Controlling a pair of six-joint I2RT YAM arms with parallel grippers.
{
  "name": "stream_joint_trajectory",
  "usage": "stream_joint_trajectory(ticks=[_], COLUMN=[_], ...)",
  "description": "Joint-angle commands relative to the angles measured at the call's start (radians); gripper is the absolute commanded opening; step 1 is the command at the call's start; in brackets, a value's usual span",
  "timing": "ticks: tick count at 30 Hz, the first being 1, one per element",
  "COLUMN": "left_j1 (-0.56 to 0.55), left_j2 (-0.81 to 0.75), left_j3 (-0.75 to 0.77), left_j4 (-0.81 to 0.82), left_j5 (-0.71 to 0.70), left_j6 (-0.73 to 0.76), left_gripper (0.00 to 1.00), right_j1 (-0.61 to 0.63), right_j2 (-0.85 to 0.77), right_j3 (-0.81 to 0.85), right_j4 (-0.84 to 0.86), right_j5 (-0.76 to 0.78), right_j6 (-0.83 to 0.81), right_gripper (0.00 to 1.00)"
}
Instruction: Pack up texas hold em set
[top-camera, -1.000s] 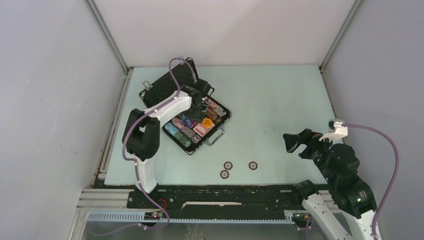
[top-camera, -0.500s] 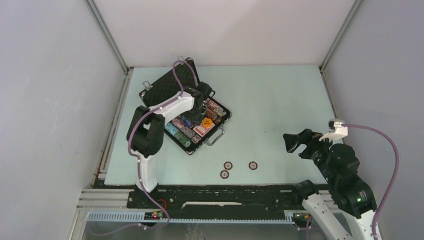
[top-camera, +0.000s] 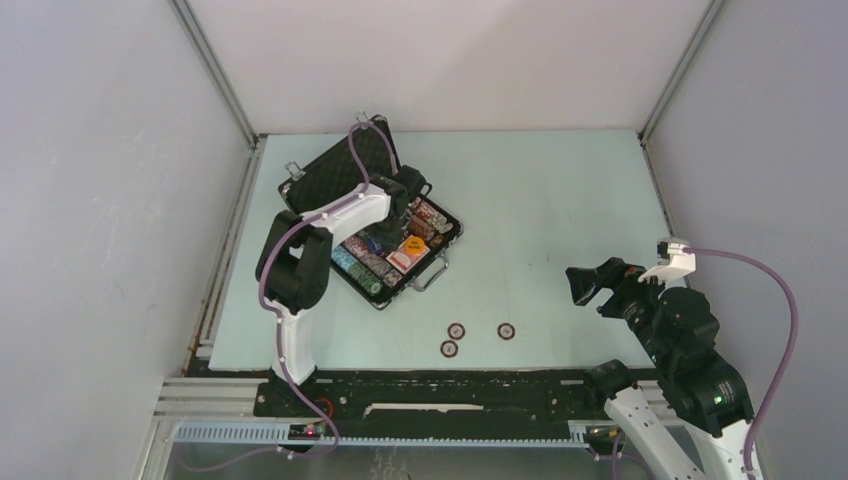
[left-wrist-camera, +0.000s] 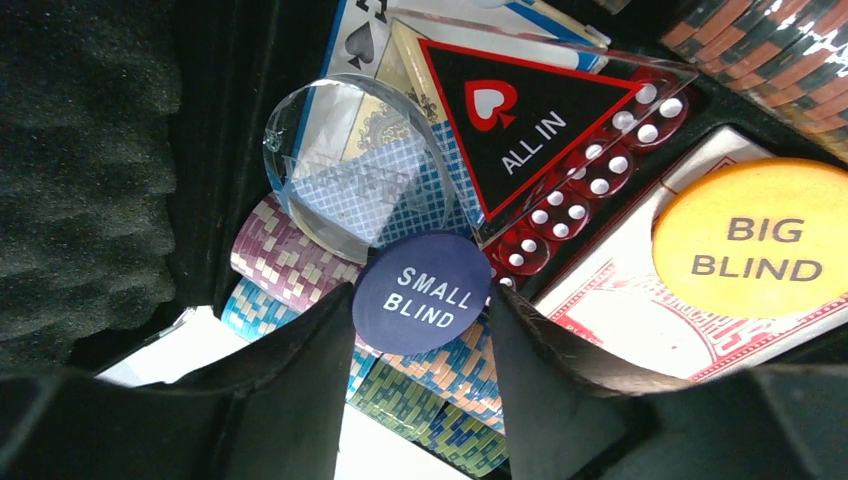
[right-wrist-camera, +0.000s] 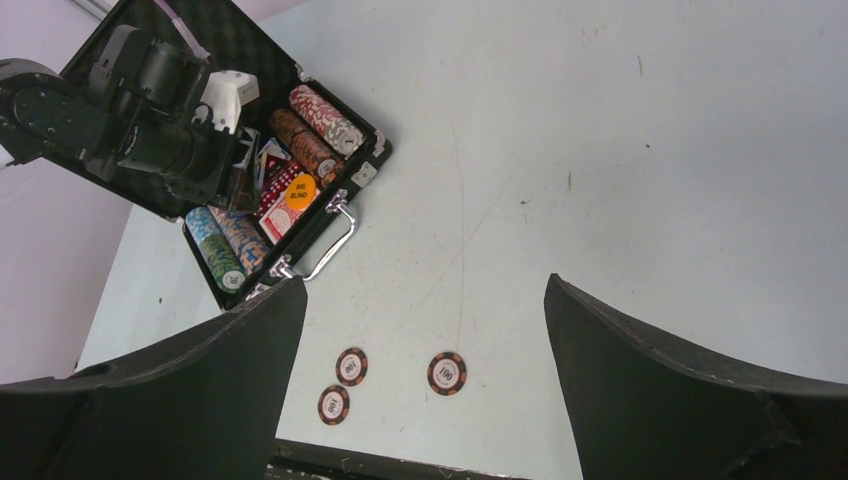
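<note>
The black briefcase (top-camera: 443, 252) lies open at the back left, its foam lid (top-camera: 335, 172) raised. It holds rows of chips (left-wrist-camera: 285, 265), a red deck (left-wrist-camera: 640, 310), a blue deck (left-wrist-camera: 425, 175), an orange BIG BLIND button (left-wrist-camera: 760, 235), a triangular ALL IN marker (left-wrist-camera: 520, 125), red dice (left-wrist-camera: 590, 180) and a clear round button (left-wrist-camera: 345, 160). My left gripper (left-wrist-camera: 421, 300) is low inside the case, its jaws closing around the blue SMALL BLIND button (left-wrist-camera: 421, 285). My right gripper (right-wrist-camera: 422, 283) is open and empty, high over the table's right side (top-camera: 590, 283).
Three loose brown 100 chips lie on the table near the front edge (top-camera: 456, 330), (top-camera: 449, 348), (top-camera: 506, 330); they also show in the right wrist view (right-wrist-camera: 446, 373). The case's silver handle (top-camera: 432, 275) points toward them. Enclosure walls stand on the left, back and right.
My left arm has reached a little deeper into the case. The right arm and the loose chips have not moved.
</note>
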Motion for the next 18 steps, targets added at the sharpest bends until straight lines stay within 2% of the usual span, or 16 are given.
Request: stream_joint_trajectory(ticks=[1, 10, 12, 15, 18], left_j1=[0.004, 0.002, 0.002, 0.003, 0.002], left_j2=[-0.014, -0.046, -0.049, -0.045, -0.042], left_j3=[0.037, 0.029, 0.034, 0.052, 0.061], left_j4=[0.008, 0.004, 0.001, -0.016, -0.027], left_j5=[-0.030, -0.014, -0.010, 0.002, 0.013], left_j6=[0.017, 0.020, 0.019, 0.011, 0.007], left_gripper=[0.54, 0.46, 0.43, 0.32, 0.30], right_j1=[0.004, 0.005, 0.004, 0.005, 0.006], right_j2=[0.008, 0.007, 0.008, 0.007, 0.007], right_j3=[-0.003, -0.003, -0.002, -0.002, -0.003], right_j4=[0.036, 0.034, 0.035, 0.035, 0.034], right_j5=[-0.004, -0.003, -0.003, -0.002, -0.002], right_j6=[-0.016, -0.014, -0.015, -0.014, -0.014], right_gripper=[0.99, 0.99, 0.99, 0.99, 0.99])
